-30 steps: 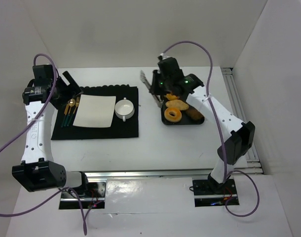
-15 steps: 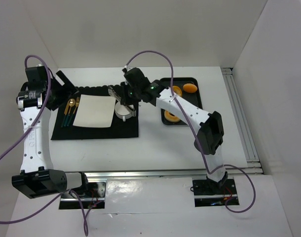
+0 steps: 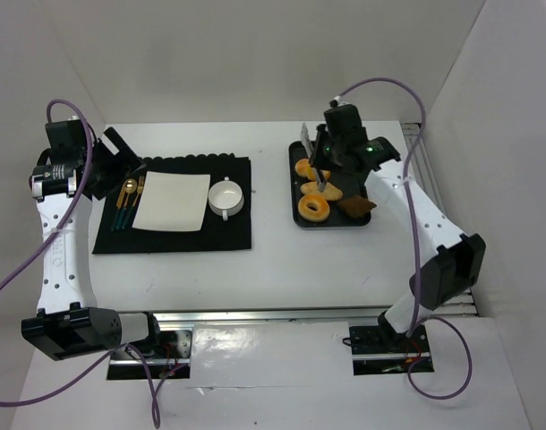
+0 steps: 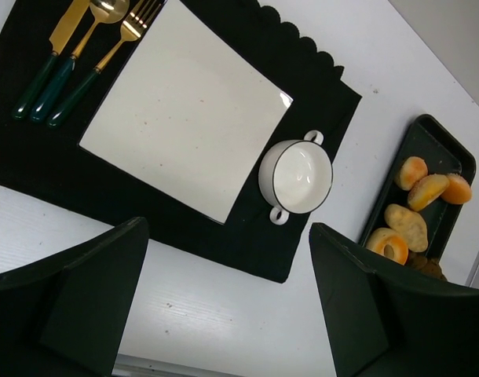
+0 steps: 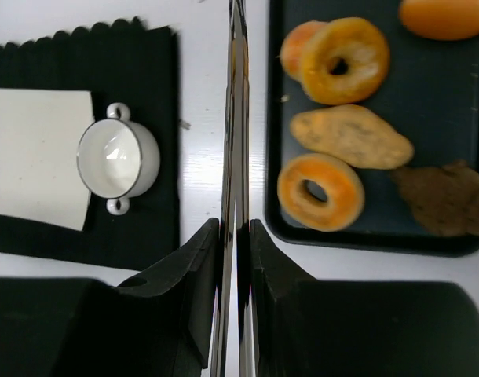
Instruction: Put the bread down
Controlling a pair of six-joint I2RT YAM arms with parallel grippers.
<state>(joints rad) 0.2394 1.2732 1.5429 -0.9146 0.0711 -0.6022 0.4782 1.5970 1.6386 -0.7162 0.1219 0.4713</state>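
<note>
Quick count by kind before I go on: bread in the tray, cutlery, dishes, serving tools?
Bread pieces in the tray: 6
Cutlery: 3
Dishes: 2, a plate and a bowl
Tongs: 1
Total: 12

Square plate (image 3: 172,202) bare, bowl (image 3: 226,198) just beside, open tabletop (image 3: 271,199) between mat (image 3: 233,235) and tray (image 3: 336,225)

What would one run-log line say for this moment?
right gripper: shut on tongs, near tray | left gripper: open | bread: in tray | plate: bare
</note>
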